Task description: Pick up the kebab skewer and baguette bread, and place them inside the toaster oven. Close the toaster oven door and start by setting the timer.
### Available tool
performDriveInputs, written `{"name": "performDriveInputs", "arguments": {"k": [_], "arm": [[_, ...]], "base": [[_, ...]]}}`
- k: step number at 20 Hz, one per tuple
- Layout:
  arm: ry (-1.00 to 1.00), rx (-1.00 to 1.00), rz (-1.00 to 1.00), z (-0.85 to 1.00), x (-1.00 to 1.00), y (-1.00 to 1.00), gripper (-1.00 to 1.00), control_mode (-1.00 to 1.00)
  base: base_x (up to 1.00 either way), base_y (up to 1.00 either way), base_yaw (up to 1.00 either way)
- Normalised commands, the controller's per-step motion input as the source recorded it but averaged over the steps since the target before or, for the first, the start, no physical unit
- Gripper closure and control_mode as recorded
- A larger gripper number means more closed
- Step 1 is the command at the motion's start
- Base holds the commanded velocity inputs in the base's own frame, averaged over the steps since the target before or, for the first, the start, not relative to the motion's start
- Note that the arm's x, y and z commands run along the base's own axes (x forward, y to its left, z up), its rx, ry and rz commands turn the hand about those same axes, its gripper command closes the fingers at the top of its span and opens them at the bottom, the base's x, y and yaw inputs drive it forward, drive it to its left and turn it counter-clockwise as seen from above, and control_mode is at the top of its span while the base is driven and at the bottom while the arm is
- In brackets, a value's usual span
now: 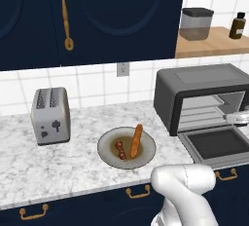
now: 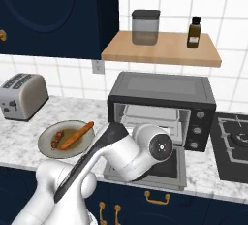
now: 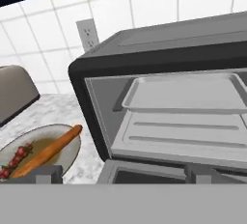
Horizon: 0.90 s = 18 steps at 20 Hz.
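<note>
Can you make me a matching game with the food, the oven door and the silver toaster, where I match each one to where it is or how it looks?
Things:
1. baguette bread
2. toaster oven door
3. silver toaster
4. glass jar

Places or states:
A. on the wooden shelf
B. folded down open
C. on the plate, beside the kebab skewer
D. standing on the counter, left of the plate

Pairs: 1-C, 2-B, 3-D, 4-A
</note>
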Motion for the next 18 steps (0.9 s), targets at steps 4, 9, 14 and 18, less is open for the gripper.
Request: {"name": "performDriveInputs", "arguments": {"k": [4, 9, 14, 18], "arm": [[-0.04, 0.00, 0.00, -0.11, 0.54, -0.01, -1.00, -1.00], [-0.04, 0.00, 0.00, -0.01, 0.49, -0.03, -1.00, -1.00], [0.00, 0.00, -0.02, -0.02, 0.27, -0.26, -1.00, -1.00], [0.00, 0.00, -0.12, -0.02, 0.28, -0.04, -1.00, -1.00]], "base": [[0.00, 0.00, 0.00], [0.00, 0.00, 0.00], [0.00, 0.00, 0.00], [0.00, 0.00, 0.00]]}}
